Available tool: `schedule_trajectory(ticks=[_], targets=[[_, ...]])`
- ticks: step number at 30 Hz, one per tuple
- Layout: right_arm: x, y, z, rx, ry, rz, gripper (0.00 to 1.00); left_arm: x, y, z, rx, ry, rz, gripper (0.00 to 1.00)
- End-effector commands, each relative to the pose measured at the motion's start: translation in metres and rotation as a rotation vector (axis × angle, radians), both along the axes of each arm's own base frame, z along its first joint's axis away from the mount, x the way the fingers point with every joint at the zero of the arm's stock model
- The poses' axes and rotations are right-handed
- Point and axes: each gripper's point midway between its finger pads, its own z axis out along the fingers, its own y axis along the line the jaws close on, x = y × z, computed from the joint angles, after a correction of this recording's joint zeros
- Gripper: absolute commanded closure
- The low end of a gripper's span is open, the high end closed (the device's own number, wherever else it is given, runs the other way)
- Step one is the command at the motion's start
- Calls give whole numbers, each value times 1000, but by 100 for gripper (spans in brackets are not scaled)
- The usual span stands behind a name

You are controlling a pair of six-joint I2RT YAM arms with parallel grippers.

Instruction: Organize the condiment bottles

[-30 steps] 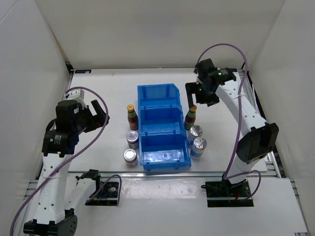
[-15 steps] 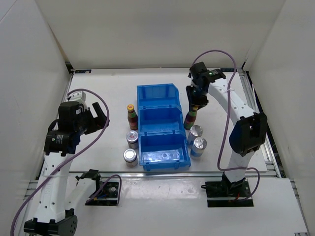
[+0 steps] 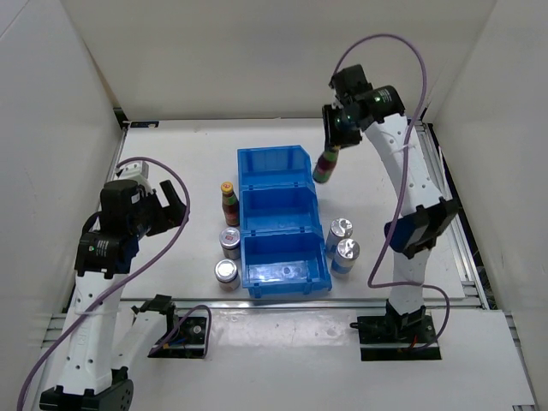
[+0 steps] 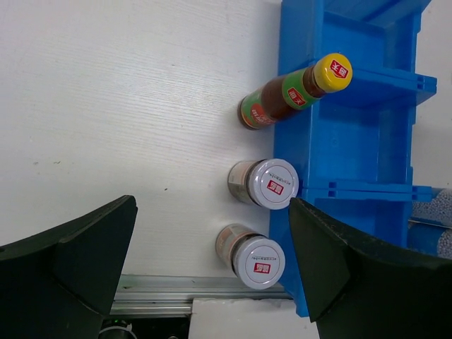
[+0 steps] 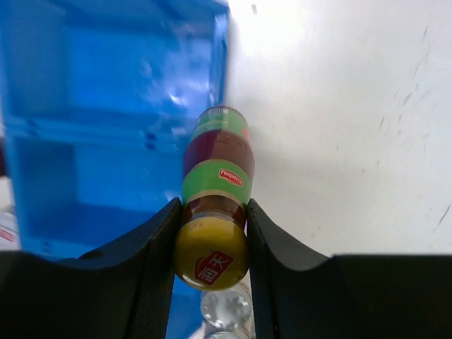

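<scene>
The green-labelled condiment bottle point(image 3: 324, 164) hangs in the air beside the far right corner of the blue bin point(image 3: 242, 214). My right gripper point(image 3: 330, 151) is shut on its neck, just under the yellow cap point(image 5: 210, 256); in the right wrist view the bottle point(image 5: 215, 173) points down past the bin wall point(image 5: 106, 106). The red-labelled condiment bottle point(image 3: 229, 202) stands upright against the bin's left side, and its body point(image 4: 272, 106) shows in the left wrist view. My left gripper point(image 3: 167, 205) hovers open to the left of it, fingers wide with nothing between them point(image 4: 212, 205).
Two cans point(image 3: 230, 241) point(image 3: 226, 272) stand in line in front of the red-labelled bottle along the bin's left wall. Two more cans point(image 3: 341, 229) point(image 3: 347, 253) stand at its right side. The bin has three compartments. White walls close in the table.
My right gripper shut on the green-labelled bottle and lifted it from beside the right cans toward the bin's far end. The left arm barely shifted.
</scene>
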Motion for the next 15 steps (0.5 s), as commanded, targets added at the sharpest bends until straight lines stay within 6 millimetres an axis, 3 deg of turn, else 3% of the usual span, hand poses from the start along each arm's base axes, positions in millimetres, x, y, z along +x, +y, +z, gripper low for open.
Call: schedule_trajectory(ticks=[1,2,3,7,11,15], targets=[[17,19,32,23,-116,29,100,-1,5,1,29,-13,17,1],[19,34,58,63,-192,55,100,-1,8,1,37,-13,29,1],[24,42,41,35,-153,78,100,-1,10,-3,44,-3,37,1],[35,65,37,45,-193,105,100,-1,8,-7,40,6,30,1],[36,84,4,-5,-138,134,100,-2,9,-1,47,-5,23,1],[42,85,-30,-94,-93,99,100,3,8,2,48,3,23,1]])
